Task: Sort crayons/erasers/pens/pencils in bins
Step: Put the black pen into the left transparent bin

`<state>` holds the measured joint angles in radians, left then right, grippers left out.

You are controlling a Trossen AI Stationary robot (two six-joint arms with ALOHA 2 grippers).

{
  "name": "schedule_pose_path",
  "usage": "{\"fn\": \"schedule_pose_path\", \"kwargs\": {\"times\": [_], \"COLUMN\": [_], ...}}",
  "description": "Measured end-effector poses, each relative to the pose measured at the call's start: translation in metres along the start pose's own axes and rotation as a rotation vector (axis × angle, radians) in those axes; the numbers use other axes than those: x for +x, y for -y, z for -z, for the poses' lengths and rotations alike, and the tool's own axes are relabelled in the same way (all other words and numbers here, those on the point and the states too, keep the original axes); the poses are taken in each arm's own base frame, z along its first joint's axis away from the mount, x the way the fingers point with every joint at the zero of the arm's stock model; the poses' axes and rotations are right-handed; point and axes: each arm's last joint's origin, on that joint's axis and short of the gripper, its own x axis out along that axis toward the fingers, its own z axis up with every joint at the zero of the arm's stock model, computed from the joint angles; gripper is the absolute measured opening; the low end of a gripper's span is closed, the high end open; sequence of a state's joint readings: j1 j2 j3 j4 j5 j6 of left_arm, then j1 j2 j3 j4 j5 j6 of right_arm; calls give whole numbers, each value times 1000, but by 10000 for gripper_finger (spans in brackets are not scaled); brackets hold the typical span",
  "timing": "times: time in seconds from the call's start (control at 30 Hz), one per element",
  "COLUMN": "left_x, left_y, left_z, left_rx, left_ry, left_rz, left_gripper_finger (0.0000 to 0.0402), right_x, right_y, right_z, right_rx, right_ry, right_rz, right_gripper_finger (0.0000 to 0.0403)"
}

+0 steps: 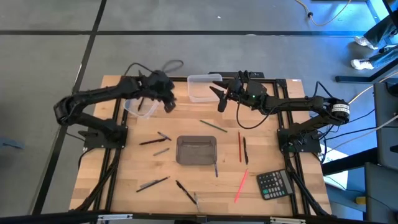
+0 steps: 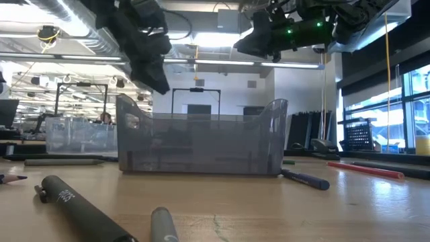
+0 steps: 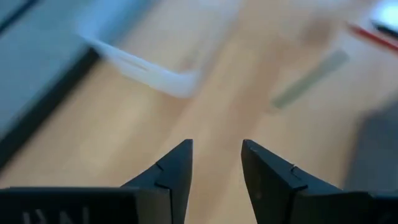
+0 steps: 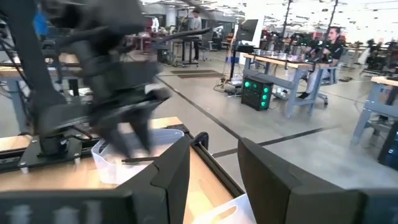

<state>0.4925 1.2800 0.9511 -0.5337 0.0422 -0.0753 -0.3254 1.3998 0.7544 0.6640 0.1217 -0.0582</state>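
Note:
Several pens and pencils lie flat on the wooden table: a black one point(image 1: 152, 142), a greenish one point(image 1: 213, 126), a red one point(image 1: 239, 146) and a pink one point(image 1: 241, 185). The smoky grey bin point(image 1: 197, 150) stands mid-table. One clear bin point(image 1: 138, 107) stands at the far left with a dark stick point(image 1: 143, 107) in it, and another clear bin point(image 1: 204, 87) stands at the far middle. My left gripper point(image 1: 168, 104) hangs open above the table beside the left clear bin, with nothing between its fingers point(image 3: 177, 163). My right gripper point(image 1: 221, 102) is open and held high by the far middle bin.
A black calculator point(image 1: 273, 183) lies at the near right. More sticks lie at the near edge point(image 1: 185, 191) and near left point(image 1: 152, 183). In the low view a thick dark pen point(image 2: 80, 208) lies in front of the grey bin point(image 2: 201, 144). People sit at desks in the room beyond.

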Motion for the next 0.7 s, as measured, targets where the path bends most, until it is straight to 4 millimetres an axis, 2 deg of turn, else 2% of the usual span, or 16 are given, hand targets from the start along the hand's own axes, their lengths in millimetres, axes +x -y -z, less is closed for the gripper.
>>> {"fn": "schedule_pose_path", "kwargs": {"times": [0.17, 0.3, 0.5, 0.7], "left_x": [12, 18, 11, 14], "left_y": [41, 62, 75, 79], "left_z": [33, 62, 92, 122], "left_rx": [84, 76, 56, 24], "left_ry": [-133, -239, -443, -555], "left_rz": [96, 116, 36, 1], "left_gripper_finger": [131, 131, 131, 131], "right_x": [0, 0, 2, 2], "right_y": [0, 0, 0, 0], "right_z": [0, 0, 3, 4], "right_rx": [0, 0, -1, -2], "right_ry": [-1, -5, -11, -13], "right_rz": [2, 1, 1, 8], "right_gripper_finger": [141, 141, 141, 141]}}
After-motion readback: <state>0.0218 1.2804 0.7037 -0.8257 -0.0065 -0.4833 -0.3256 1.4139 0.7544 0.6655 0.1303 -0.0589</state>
